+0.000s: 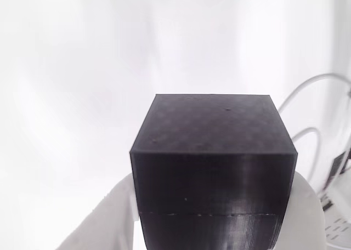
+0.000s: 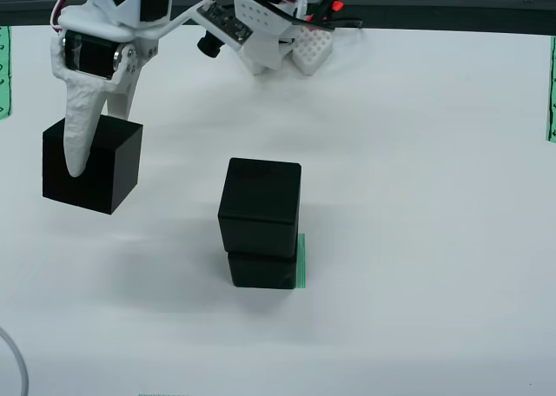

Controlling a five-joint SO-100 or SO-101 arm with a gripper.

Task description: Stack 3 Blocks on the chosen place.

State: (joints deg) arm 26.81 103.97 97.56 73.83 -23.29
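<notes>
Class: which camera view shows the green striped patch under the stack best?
The view from above. There the patch peeks out as a green edge to the right of the two stacked blocks. In the view that rides on the gripper, the held block takes up the foreground, and the patch cannot be made out.

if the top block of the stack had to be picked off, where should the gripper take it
Judging from the view from above: grip the top block on two opposite flat side faces, coming straight down. Its sides are bare, and a vertical approach spares the lower block.

White claw (image 2: 82, 144) around a black cube (image 2: 97, 172), left of two stacked cubes (image 2: 260, 222) on the green-striped patch (image 2: 301, 261).
</notes>
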